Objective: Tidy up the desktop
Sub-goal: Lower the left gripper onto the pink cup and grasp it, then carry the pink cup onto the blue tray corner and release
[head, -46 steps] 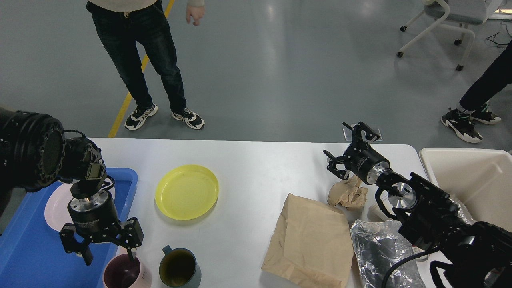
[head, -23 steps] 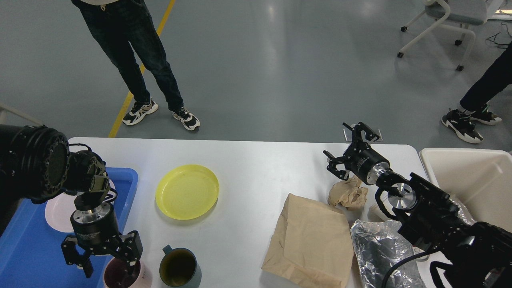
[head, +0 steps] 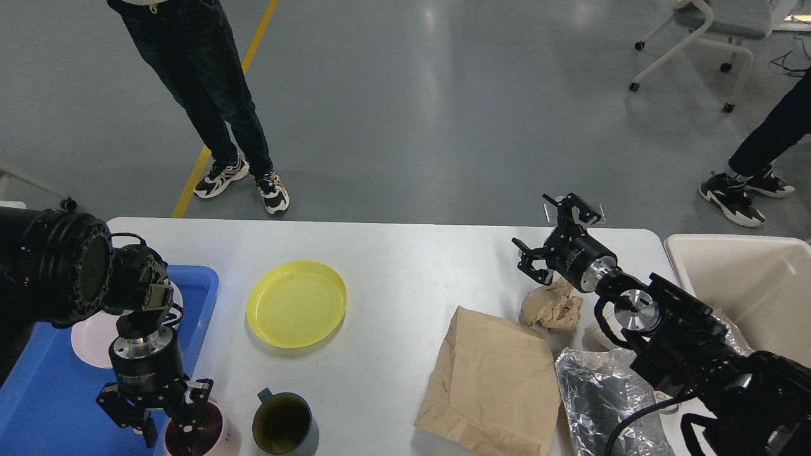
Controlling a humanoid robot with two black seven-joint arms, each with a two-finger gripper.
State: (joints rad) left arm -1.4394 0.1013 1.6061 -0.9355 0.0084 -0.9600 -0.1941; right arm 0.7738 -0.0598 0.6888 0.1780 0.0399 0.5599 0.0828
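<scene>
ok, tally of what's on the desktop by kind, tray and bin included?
Plates: 2, yellow plate, white plate in the blue tray
Mugs: 2, pink mug, dark teal mug
Paper: 2, flat brown bag, crumpled paper ball
Foil bag: 1
Containers: 2, blue tray, cream bin
Total: 9

The desktop [head: 405, 266] carries a yellow plate [head: 296, 303], two mugs [head: 282, 423], a paper bag [head: 491, 380] and a blue tray [head: 38, 392]

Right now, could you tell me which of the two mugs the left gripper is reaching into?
The pink mug at the desktop's near-left edge; the left gripper straddles its rim, while the dark green mug stands untouched beside it.
</scene>
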